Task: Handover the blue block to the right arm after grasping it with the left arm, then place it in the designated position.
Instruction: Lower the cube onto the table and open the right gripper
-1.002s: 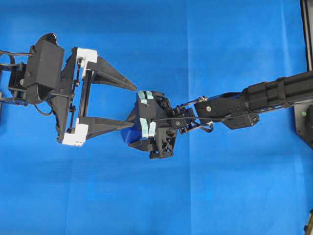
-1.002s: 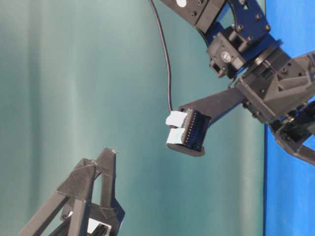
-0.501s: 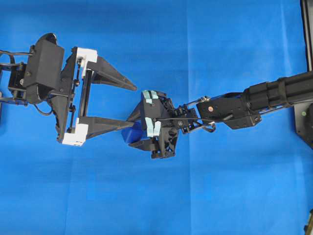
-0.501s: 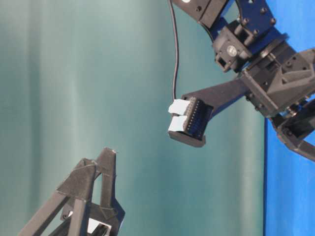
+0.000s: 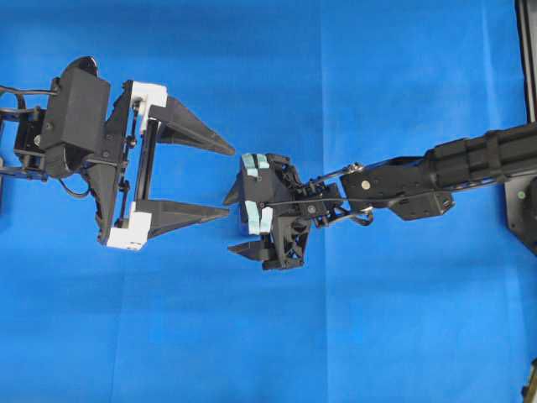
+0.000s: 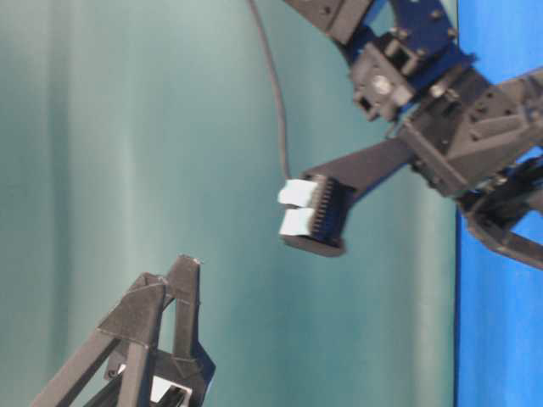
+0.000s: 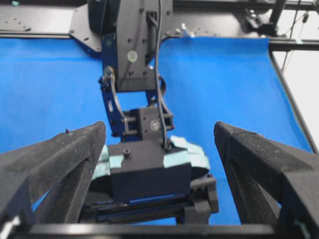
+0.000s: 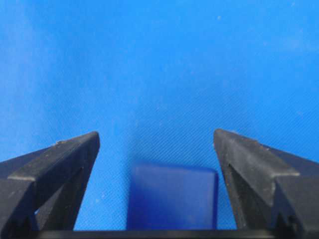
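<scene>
The blue block [image 8: 172, 196] shows mainly in the right wrist view. It is blurred, low between the fingers of my right gripper [image 8: 155, 133], with a strip of cloth showing on each side. That all-black gripper [image 5: 228, 225] with mint patches is open and points left over the blue cloth. From overhead the block is mostly hidden. My left gripper [image 5: 231, 181], with white finger bases, stands wide open and empty, its tips just left of the right gripper. In the left wrist view, the right gripper's body [image 7: 149, 174] fills the space between the left fingers [image 7: 75, 149]. No marked designated position shows.
Bright blue cloth [image 5: 377, 336] covers the table. A black frame rail [image 5: 527, 59] and the right arm's base plate [image 5: 522, 206] sit at the right edge. A teal backdrop [image 6: 127, 127] fills the table-level view.
The right gripper's jaws have spread wide and no longer touch the block, which is now mostly hidden in the overhead view. The right gripper shifted slightly. The left gripper has not moved.
</scene>
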Controlling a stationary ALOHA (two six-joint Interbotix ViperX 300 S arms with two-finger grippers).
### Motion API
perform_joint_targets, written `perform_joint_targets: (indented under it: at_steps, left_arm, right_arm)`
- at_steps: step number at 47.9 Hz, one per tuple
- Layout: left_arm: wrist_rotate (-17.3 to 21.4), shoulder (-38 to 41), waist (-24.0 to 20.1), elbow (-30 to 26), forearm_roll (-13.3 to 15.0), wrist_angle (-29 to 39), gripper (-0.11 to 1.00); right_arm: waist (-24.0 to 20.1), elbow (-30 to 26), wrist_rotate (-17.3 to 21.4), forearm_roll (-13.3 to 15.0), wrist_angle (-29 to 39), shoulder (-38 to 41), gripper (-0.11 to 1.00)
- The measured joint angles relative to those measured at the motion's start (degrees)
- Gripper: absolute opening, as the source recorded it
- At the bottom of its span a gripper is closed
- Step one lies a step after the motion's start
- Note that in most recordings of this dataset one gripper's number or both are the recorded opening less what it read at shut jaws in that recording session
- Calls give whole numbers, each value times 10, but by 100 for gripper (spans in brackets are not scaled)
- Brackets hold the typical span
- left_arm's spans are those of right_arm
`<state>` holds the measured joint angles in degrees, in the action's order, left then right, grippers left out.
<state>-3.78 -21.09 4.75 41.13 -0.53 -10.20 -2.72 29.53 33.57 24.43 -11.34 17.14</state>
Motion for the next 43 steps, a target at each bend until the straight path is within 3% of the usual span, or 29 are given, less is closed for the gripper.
perform_joint_targets:
  at_steps: [20, 43]
  left_arm:
    - [0, 0, 0, 0, 0, 0, 93]
    - [0, 0, 0, 0, 0, 0, 93]
  right_arm:
    - [-5, 37, -4, 1, 64, -137, 84]
    - [-13, 100, -4, 2, 208, -365, 84]
